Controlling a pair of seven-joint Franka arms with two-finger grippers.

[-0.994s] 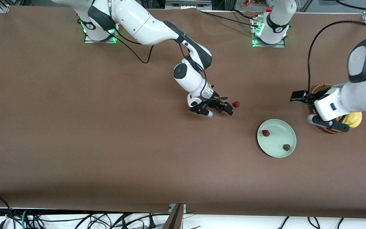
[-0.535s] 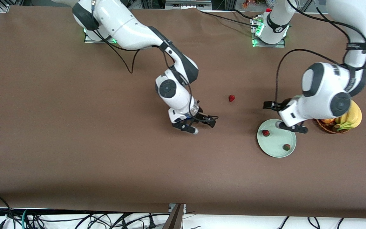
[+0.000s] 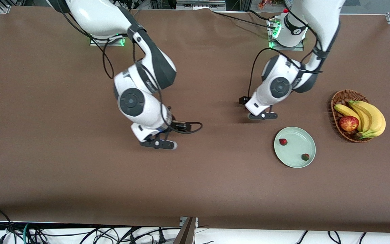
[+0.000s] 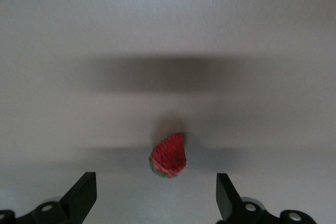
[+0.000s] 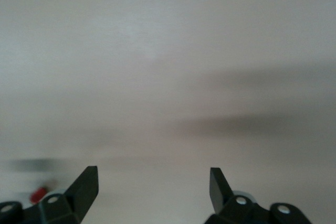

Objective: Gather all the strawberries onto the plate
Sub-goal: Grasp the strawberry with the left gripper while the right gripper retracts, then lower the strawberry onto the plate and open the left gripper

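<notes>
Lying in the plate (image 3: 295, 162), nearest the front camera, are two strawberries (image 3: 305, 157), apart from each other. Over bare counter (image 3: 63, 169) toward the right arm's end hangs the right gripper (image 5: 154, 183), jaws wide and empty. Farther from the camera than the plate, the left gripper (image 4: 156, 195) hovers with jaws wide over the third strawberry (image 4: 168, 156), which lies on the counter. Beside the plate stands a basket (image 3: 341, 98) of fruit.
</notes>
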